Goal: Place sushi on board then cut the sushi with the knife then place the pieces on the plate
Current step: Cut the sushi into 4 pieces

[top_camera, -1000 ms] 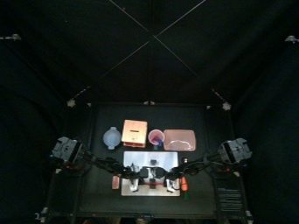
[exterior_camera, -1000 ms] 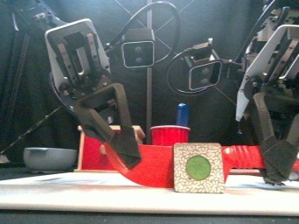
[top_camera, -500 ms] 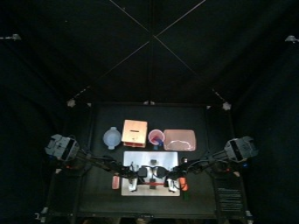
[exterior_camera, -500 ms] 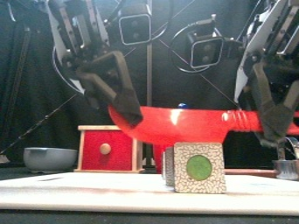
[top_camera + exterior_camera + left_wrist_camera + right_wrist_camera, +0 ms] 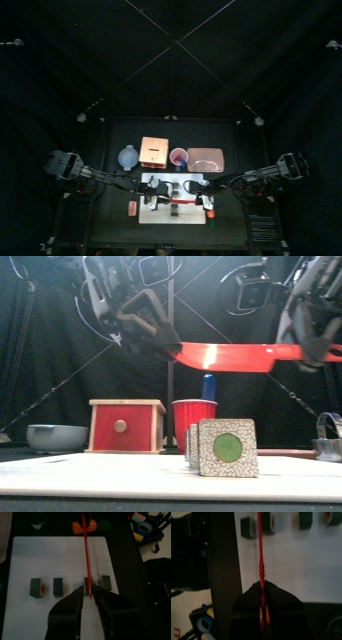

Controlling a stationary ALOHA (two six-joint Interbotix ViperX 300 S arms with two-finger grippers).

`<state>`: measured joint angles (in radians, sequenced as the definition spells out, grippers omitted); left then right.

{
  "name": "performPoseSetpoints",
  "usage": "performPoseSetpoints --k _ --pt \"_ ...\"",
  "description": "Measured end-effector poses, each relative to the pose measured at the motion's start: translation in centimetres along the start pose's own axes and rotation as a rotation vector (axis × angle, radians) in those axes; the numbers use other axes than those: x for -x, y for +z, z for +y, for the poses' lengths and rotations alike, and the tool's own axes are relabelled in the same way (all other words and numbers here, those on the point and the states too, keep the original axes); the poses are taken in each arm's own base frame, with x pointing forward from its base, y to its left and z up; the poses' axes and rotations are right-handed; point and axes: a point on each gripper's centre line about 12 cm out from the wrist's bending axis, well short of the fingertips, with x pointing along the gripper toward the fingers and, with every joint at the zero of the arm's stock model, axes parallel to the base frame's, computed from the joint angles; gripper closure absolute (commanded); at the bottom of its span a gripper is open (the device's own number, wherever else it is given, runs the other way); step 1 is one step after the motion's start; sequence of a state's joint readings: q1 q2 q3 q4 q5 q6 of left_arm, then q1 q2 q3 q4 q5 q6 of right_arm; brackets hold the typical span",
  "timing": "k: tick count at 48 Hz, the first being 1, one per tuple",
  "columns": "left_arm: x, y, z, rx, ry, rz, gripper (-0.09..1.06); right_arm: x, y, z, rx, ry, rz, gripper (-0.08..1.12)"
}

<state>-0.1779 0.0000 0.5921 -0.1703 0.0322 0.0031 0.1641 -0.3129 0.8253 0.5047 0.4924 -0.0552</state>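
On the black table (image 5: 227, 135), the white cutting board (image 5: 174, 212) lies at the middle of the front edge, with the pink tray (image 5: 205, 159) behind it toward the back right. The red knife (image 5: 234, 353) hangs level in the air above the board; the left gripper (image 5: 87, 593) has its jaws open around one end and the right gripper (image 5: 261, 586) has its jaws clenched on the other. Four sushi pieces (image 5: 58, 587) stand apart in a row on the board, beneath the knife and well below both pairs of jaws, touching neither.
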Motion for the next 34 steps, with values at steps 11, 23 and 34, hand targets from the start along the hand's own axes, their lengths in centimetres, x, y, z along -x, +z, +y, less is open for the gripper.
performPoseSetpoints --k 11,23,34 --pt "0.1 0.9 0.4 -0.014 0.009 -0.069 0.11 2.5 -2.6 -0.9 -0.038 0.020 -0.021 0.67" --pt "0.2 1.9 1.5 -0.027 0.031 -0.139 0.11 5.4 -6.3 -2.5 -0.158 0.018 0.017 0.66" --pt "0.7 4.2 2.4 -0.041 0.048 -0.312 0.11 7.3 -9.3 -3.7 -0.226 -0.048 0.074 0.65"
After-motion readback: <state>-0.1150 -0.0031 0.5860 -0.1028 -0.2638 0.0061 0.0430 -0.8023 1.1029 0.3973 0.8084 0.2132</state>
